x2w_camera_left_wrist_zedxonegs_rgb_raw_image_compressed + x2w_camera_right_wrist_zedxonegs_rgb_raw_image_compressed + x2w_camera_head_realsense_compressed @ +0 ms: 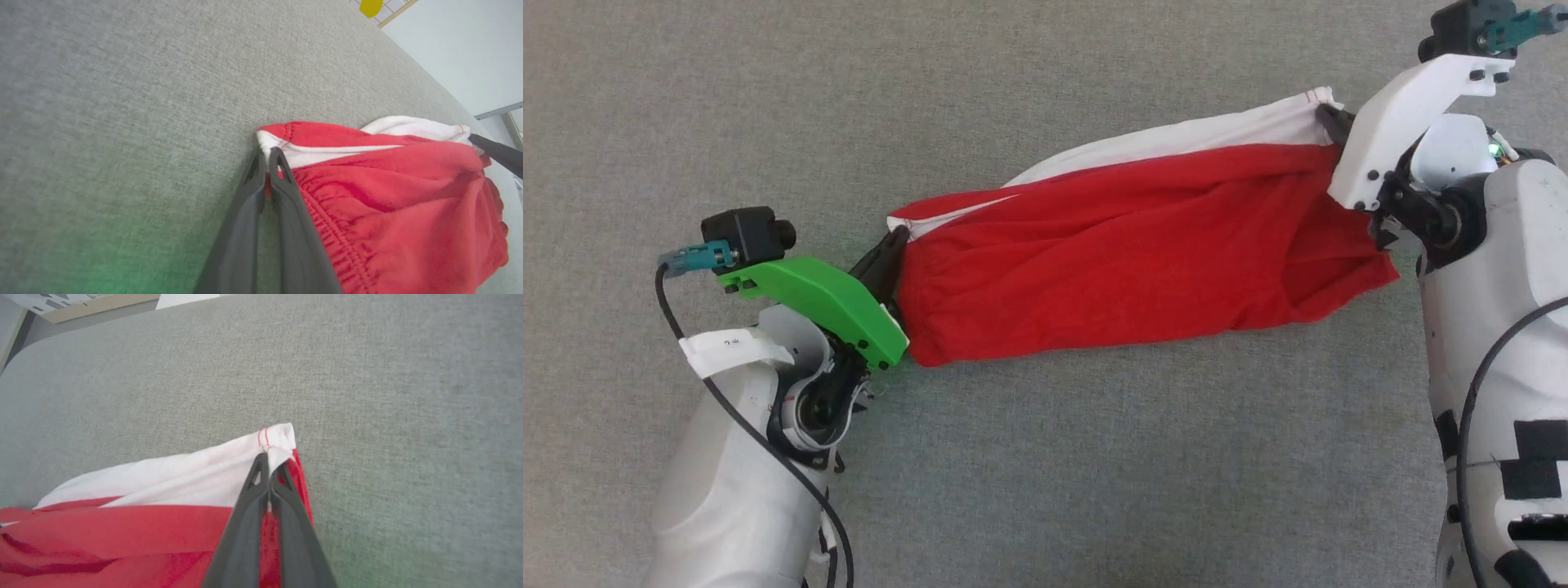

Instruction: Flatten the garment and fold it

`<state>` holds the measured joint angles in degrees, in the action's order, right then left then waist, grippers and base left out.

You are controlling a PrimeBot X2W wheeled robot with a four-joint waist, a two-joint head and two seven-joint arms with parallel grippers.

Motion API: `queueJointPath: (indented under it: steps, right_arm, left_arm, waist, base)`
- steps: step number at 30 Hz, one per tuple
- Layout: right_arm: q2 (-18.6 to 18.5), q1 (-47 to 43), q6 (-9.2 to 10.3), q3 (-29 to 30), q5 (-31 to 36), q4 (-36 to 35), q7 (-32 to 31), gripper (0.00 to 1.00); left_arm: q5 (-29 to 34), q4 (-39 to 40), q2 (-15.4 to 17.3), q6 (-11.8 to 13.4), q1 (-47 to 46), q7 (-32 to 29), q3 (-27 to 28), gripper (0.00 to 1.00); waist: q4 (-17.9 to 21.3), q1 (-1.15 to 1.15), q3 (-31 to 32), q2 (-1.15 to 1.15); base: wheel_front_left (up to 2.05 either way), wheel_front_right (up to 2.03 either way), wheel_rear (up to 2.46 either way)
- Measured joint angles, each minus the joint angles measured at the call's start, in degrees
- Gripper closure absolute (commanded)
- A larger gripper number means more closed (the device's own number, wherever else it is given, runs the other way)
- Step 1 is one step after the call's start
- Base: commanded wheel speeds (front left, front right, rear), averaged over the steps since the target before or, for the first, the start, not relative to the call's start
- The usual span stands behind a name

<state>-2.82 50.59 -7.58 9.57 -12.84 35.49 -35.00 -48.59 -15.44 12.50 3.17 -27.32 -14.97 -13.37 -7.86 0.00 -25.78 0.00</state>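
Red shorts (pixel 1127 253) w/ white side stripe span grey cloth surface (pixel 1045 457), L gripper (pixel 894 241) clamped on waistband corner, R gripper (pixel 1327 116) clamped on white hem corner; best pulled apart evenly, kept low, to smooth wrinkles

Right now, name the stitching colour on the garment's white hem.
Red stitching on the garment; clearest in right wrist view.

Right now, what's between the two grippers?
The shorts fill the whole stretch. The left gripper pinches the waistband corner and the right gripper pinches the white hem corner. The head view shows this best.
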Motion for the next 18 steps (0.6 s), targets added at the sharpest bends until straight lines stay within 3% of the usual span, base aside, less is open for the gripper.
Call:
queueJointPath:
  steps: [8, 9, 10, 11, 12, 18]
  right_arm:
    - [0.1, 2.9, 0.0, 3.0, 3.8, 5.8, 3.8, 1.0]
    - [0.1, 3.3, 0.0, 2.7, 3.5, 6.7, 4.1, 0.76]
    - [0.0, 3.5, 0.0, 2.4, 2.9, 7.2, 4.3, 0.0]
    - [0.0, 3.7, 0.0, 2.1, 2.0, 7.8, 4.9, 0.0]
    - [0.0, 3.7, 0.0, 1.8, 1.2, 8.4, 5.4, 0.0]
    - [0.0, 3.6, 0.0, 0.8, -2.5, 9.1, 8.6, 0.0]
  left_arm:
    - [-0.2, 0.1, -0.1, 0.0, 0.0, -0.1, -0.2, 1.0]
    - [-0.3, 0.0, -0.1, 0.0, 0.0, -0.1, -0.3, 1.0]
    - [-0.4, 0.0, -0.1, 0.0, 0.0, -0.1, -0.2, 0.73]
    - [-0.4, 0.0, -0.2, 0.0, 0.0, -0.1, -0.2, 0.28]
    - [-0.4, -0.1, -0.2, 0.2, 0.1, -0.1, -0.2, 0.0]
    - [-0.4, 0.5, 0.2, 1.0, 1.1, 1.2, 0.5, 0.0]
  waist:
    - [-0.2, 0.0, -0.1, 0.0]
    - [-0.2, 0.0, -0.1, 0.0]
    - [-0.1, 0.0, 0.1, 0.0]
    - [-0.1, 0.0, 0.3, 0.0]
    - [0.0, 0.0, 0.6, 0.0]
    - [0.2, 0.0, 3.3, 0.0]
  base:
    - [0.0, 0.0, 0.0]
    - [0.0, 0.0, 0.0]
    - [0.0, 0.0, 0.0]
    - [0.0, 0.0, 0.0]
    - [0.0, 0.0, 0.0]
    - [0.0, 0.0, 0.0]
